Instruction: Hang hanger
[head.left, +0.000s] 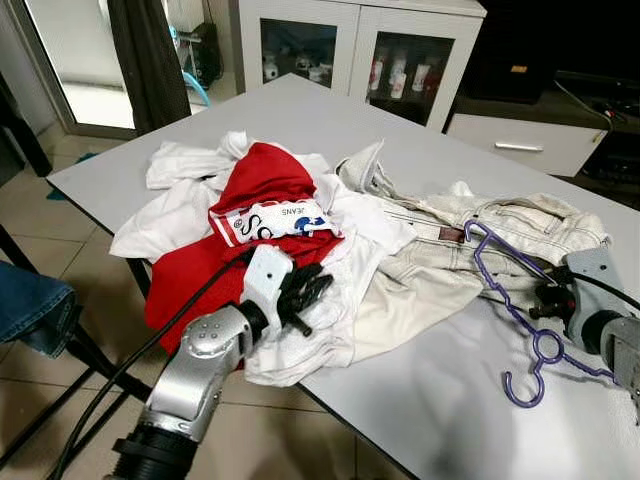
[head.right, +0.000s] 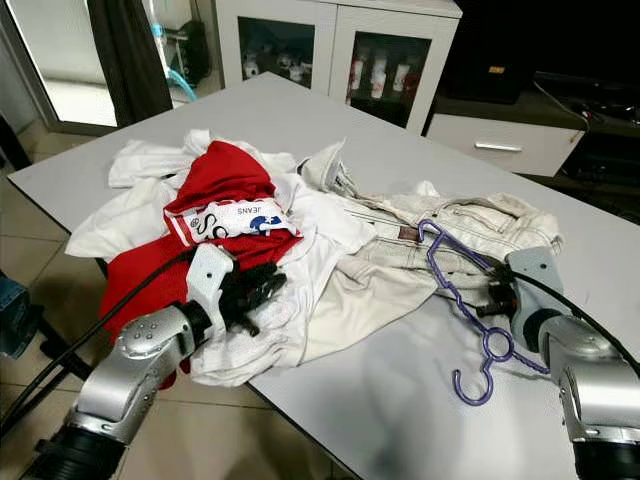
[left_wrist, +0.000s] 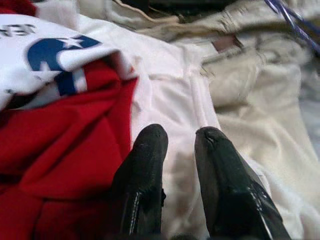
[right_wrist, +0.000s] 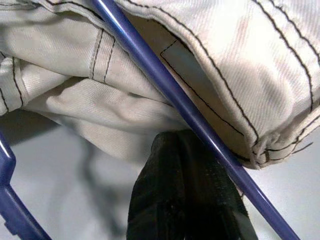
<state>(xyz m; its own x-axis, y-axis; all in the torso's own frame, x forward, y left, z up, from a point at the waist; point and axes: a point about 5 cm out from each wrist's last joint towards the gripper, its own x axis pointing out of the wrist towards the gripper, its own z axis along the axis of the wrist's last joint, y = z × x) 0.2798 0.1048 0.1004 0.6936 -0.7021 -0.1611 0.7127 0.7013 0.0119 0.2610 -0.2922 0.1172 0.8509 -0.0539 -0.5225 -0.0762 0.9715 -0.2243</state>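
A purple plastic hanger (head.left: 493, 270) lies on the white table (head.left: 450, 400), its upper end resting on a cream denim jacket (head.left: 500, 225) and its hook toward the table's near edge. My right gripper (head.left: 548, 297) is shut, empty, under one of its bars. The right wrist view shows that bar (right_wrist: 190, 112) crossing the closed fingers (right_wrist: 175, 190) just under the jacket's hem. My left gripper (head.left: 305, 290) rests on a white garment (head.left: 300, 345) beside red cloth (left_wrist: 65, 160), open by a narrow gap with nothing between its fingers (left_wrist: 147, 165).
A heap of red and white clothes (head.left: 265, 180) covers the table's left half. The near table edge runs diagonally below both arms. A white glass-door cabinet (head.left: 350, 40) stands behind the table. Blue denim (head.left: 30, 310) hangs at the far left over tiled floor.
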